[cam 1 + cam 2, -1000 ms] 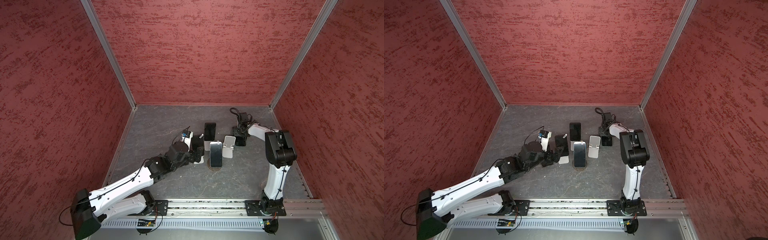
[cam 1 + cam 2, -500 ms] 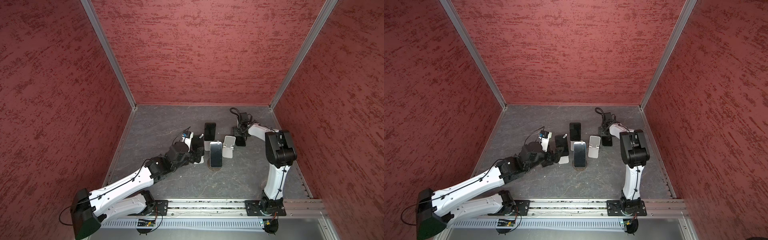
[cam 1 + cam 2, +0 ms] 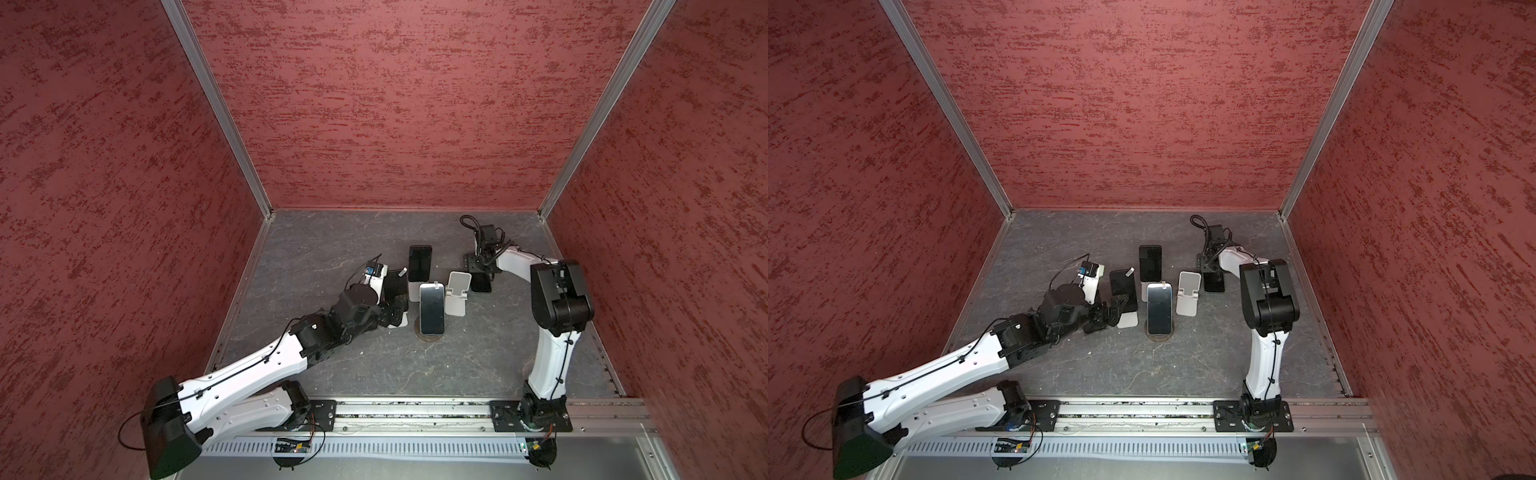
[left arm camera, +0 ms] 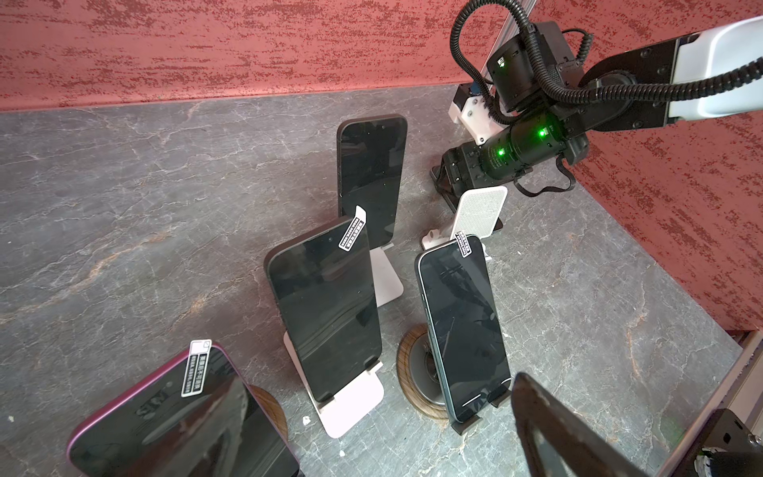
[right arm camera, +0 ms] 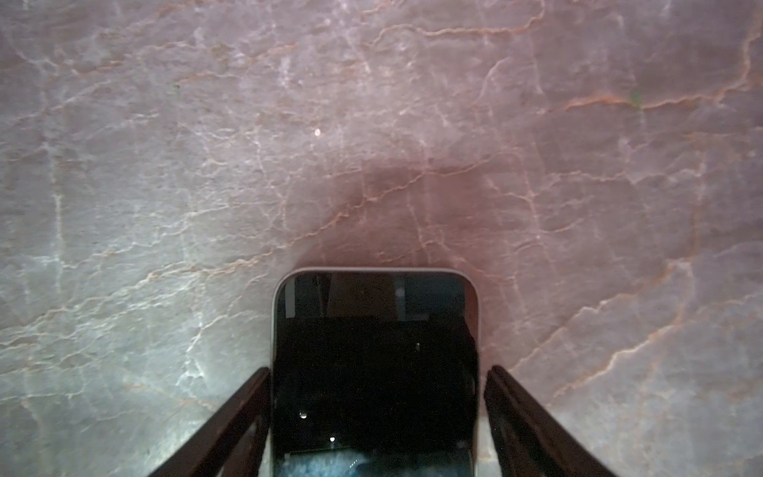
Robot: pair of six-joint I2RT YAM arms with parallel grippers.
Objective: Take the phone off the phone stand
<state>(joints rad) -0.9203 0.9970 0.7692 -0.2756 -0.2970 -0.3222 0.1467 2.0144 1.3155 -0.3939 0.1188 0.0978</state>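
As the right wrist view shows it, the right gripper (image 5: 378,371) is released: its fingers (image 5: 239,413) straddle the long edges of the phone (image 5: 375,351) w/ a sliver of table showing on one side, so nothing is gripped. We find that phone lying flat, screen up, on the table (image 3: 332,249), just beside the empty white stand (image 3: 456,293) and off it. In both top views it shows partly under the gripper. Left gripper (image 3: 1106,316): jaws spread wide, nothing between them, raised beside the stickered phone (image 4: 326,305) on its pale stand (image 4: 351,404).

Handling, our judgement: the phone is a stiff slab w/ a glass front and smooth rim. That makes it slippery and crack-prone, w/ some heft for its size. Rec. hold: across the width, pads on the two long edges, approx. mid-length, never on the glass. Flat on the table, the edges give little height to bite on, so any re-grip would be awkward.

Other units, e.g. the silver-rimmed phone (image 3: 432,307) on the round wooden base (image 4: 405,371), lean on stands w/ a lip at the foot. We'd lift along the lean first, then away. Stands look light and may tip or drag.
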